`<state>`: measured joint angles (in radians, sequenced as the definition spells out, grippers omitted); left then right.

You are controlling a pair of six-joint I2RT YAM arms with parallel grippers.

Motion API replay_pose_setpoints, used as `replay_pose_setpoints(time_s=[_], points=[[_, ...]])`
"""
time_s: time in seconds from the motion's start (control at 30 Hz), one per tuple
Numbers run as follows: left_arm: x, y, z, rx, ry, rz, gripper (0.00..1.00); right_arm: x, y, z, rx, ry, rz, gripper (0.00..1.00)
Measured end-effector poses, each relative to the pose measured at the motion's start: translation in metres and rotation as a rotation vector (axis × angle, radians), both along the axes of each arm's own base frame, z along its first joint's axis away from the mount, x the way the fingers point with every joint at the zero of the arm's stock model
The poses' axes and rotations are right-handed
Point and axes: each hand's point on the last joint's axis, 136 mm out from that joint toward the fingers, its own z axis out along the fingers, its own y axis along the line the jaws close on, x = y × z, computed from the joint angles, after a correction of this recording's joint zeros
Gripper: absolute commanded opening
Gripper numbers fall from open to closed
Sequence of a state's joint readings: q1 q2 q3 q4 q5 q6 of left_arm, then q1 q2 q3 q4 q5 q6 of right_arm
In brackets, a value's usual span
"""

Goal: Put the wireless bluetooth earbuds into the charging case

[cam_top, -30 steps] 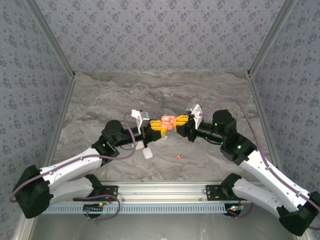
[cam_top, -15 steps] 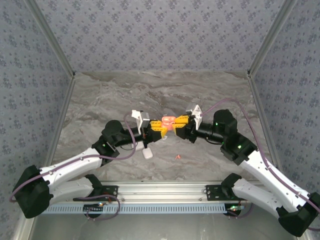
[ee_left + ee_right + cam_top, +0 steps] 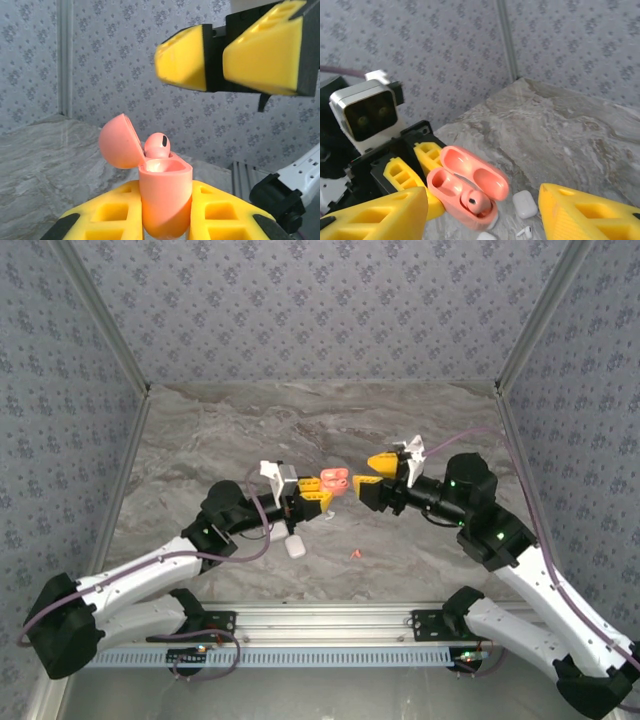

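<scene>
Earbuds: one orange-red bud (image 3: 156,145) sits in the pink case (image 3: 165,200) with its head poking above the rim, so I'd guess it isn't pushed fully home. The tiny orange-red speck (image 3: 354,553) on the table (image 3: 200,450), well apart from the pink case on the arm-base side, looks like its partner, but it's too small to be sure.

Case: lid (image 3: 117,146) flipped open, body held up off the table.

Left gripper: my left gripper (image 3: 318,496) is clamped on the lower body of the pink case, one yellow finger on each side.

Right gripper: my right gripper (image 3: 372,472) is spread wide with nothing in it, just beside the pink case and not touching.

Other stuff: a white case (image 3: 525,204) and a white bud (image 3: 523,232) lie on the table, below the pink case.

Handling (my guess): these buds should be featherweight, hard, glossy and rounded, so pretty slippery. Squeeze too hard and one probably squirts out sideways.

Where to grab: I'd pinch lightly across the head and leave the stem free and pointing down, so it can slide into its well.

Progress: looks like one bud in and one to fetch.

Watch out: picking such a small thing off flat stone with fat fingers will be fiddly, and bumping the pink case could pop out the seated bud.
</scene>
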<state>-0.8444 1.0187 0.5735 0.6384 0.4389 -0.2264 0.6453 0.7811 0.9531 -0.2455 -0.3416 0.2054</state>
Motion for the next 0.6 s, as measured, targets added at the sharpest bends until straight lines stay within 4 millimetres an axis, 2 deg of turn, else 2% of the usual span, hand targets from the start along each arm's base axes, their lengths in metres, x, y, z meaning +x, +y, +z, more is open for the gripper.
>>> replay_pose_setpoints(time_s=[0.1,0.2,0.37,0.5,0.6], points=[[0.002,0.005,0.001,0.011,-0.023,0.034,0.0,0.003,-0.012,-0.012,0.003,0.09,-0.083,0.56],[0.002,0.012,0.004,0.016,-0.048,0.066,0.0,0.007,-0.021,-0.043,-0.021,0.205,-0.155,0.51],[-0.002,0.031,0.003,0.036,-0.073,0.126,0.0,0.007,-0.031,-0.13,-0.121,0.45,-0.256,0.49],[-0.006,0.044,-0.003,0.056,-0.082,0.165,0.0,-0.004,-0.033,-0.205,-0.252,0.629,-0.287,0.48],[-0.007,0.052,-0.011,0.074,-0.075,0.188,0.0,-0.015,-0.032,-0.248,-0.342,0.719,-0.287,0.47]])
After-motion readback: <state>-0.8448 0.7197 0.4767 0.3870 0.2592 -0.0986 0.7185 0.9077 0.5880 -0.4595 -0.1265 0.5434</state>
